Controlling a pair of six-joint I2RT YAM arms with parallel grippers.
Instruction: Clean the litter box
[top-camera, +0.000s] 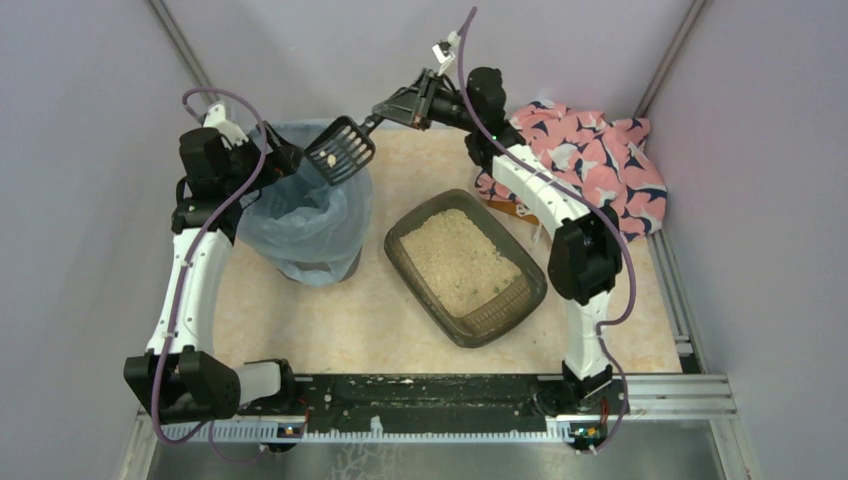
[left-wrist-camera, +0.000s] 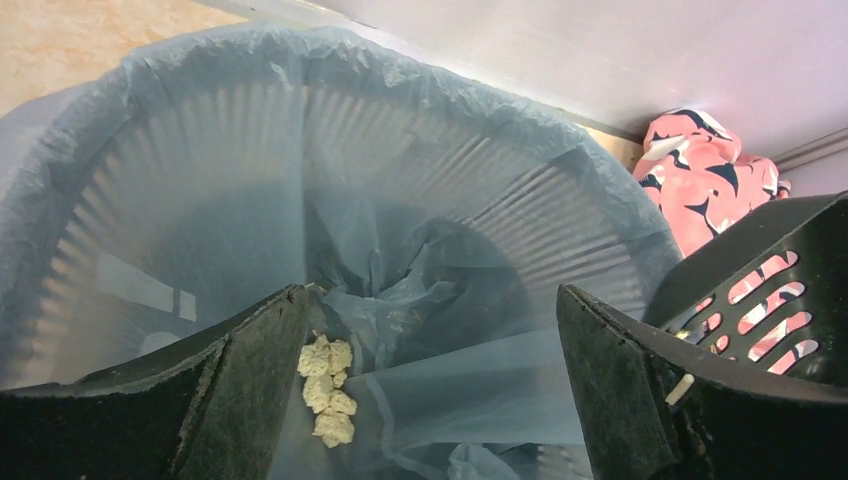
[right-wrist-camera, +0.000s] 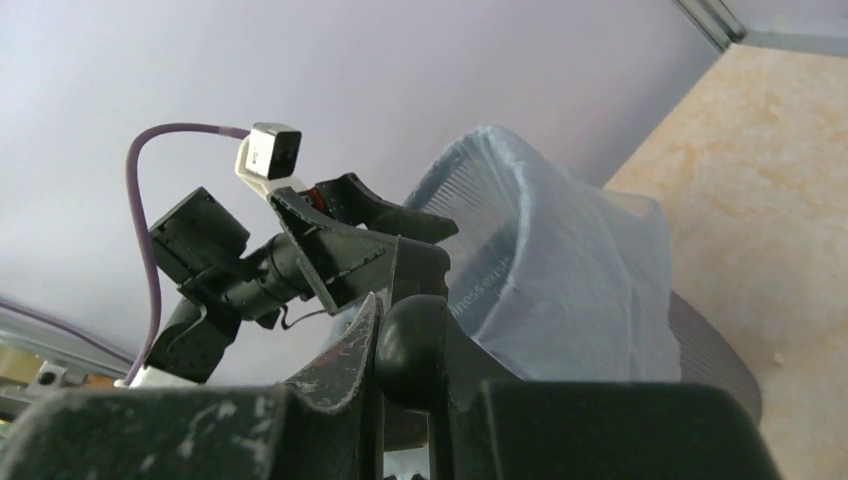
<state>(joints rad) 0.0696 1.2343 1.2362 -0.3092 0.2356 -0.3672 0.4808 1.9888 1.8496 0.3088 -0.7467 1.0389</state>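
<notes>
Only the top camera showed the litter box (top-camera: 465, 262). It sat in the middle of the table (top-camera: 300, 325), between the two arms, turned a bit at a slant. It was a shallow dark brown tray with round corners. Pale beige litter lay spread over its bottom. Nothing touched it.

Just left of it and a little farther back stood a round bin (top-camera: 305, 215) lined with a blue bag (left-wrist-camera: 450, 150). Only the left wrist camera looked down inside. There the left gripper (left-wrist-camera: 432, 300) hung over the mouth of the bin with its fingers (left-wrist-camera: 250, 360) spread wide and nothing between them. Deep in the bag lay a small heap of pale litter clumps (left-wrist-camera: 325, 390).

Only the right wrist camera showed the right gripper (right-wrist-camera: 410, 330) up close. Its fingers were pressed tight on the black handle of the scoop (top-camera: 342, 150). From the top, the slotted head of the scoop hung over the far right edge of the bin, with a small pale bit on it.

Far to the right, by the wall, lay a pink cloth (top-camera: 600, 160) with dark shapes on it. The right arm hid part of it.
</notes>
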